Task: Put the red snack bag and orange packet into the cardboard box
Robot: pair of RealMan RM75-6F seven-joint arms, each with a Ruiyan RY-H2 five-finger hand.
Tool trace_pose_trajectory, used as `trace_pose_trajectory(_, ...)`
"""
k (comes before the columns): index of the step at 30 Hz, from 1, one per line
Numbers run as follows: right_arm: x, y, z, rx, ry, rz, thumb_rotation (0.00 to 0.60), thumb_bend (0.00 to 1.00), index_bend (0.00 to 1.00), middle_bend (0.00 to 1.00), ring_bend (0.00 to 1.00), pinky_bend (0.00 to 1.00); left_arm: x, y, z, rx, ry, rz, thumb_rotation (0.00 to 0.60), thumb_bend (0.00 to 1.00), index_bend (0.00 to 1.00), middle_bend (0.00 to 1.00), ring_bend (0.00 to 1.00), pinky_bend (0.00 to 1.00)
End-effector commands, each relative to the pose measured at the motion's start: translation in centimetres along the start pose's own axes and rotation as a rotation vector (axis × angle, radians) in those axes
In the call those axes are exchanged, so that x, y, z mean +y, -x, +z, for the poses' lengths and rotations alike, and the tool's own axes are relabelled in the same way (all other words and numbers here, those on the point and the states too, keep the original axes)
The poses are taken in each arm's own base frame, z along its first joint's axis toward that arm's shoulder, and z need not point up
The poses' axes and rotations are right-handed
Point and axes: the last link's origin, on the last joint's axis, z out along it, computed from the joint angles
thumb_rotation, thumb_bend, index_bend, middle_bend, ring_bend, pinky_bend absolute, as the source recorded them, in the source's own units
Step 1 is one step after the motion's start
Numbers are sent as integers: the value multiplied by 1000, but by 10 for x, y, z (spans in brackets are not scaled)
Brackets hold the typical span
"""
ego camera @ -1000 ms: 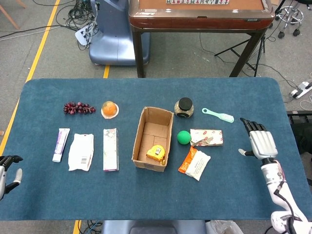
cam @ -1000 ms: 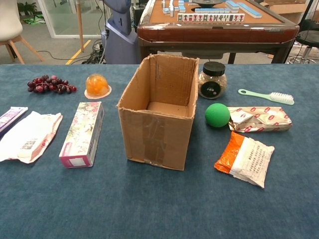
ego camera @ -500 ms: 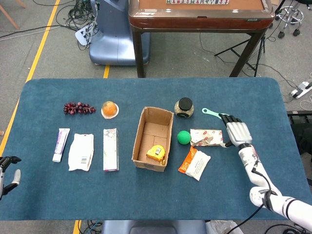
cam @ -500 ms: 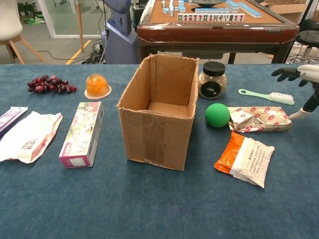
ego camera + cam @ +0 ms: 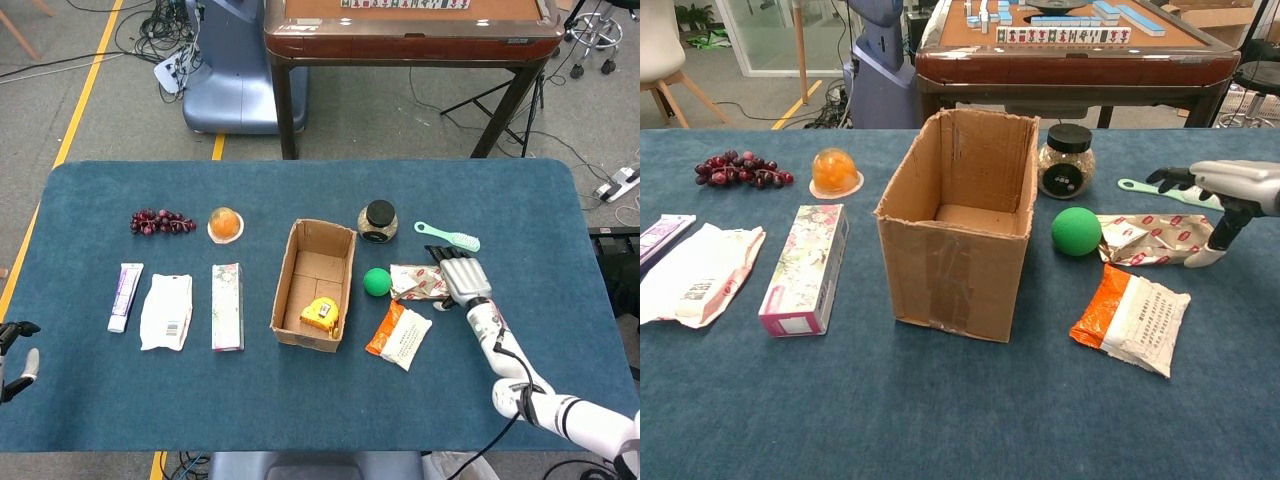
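Right hand [image 5: 460, 275] over red snack bag [image 5: 1160, 239], fingers [image 5: 1175, 178] spread, holding nothing. Probably light, crinkly, slippery; best pinched across its middle. Orange packet [image 5: 398, 335] flat, soft.

Silver robot hand [image 5: 461, 276] with black fingertips (white forearm, black cable).

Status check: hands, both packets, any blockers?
Right robot hand open over red snack bag, no grip. Left robot hand idle, table edge. Orange packet untouched. Green ball beside cardboard box.
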Motion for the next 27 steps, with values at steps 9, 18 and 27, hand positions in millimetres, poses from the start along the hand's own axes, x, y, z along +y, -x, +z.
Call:
trace_pose_trajectory(9, -19, 12, 19, 17, -33, 59, 600, 137, 167, 249, 166, 188, -2, -2, -1, 4, -8, -3, 600, 433, 385, 431, 316, 451)
trace_pose_trajectory(18, -24, 14, 19, 71, -85, 82, 600, 301, 426, 532, 494, 624, -2, -3, -2, 4, -7, -2, 600, 433, 386, 431, 316, 451)
trace_pose_trajectory(27, -12, -3, 2, 125, -102, 77, 600, 309, 456, 572, 541, 629, -2, -2, -1, -3, -9, -2, 600, 433, 386, 431, 316, 451)
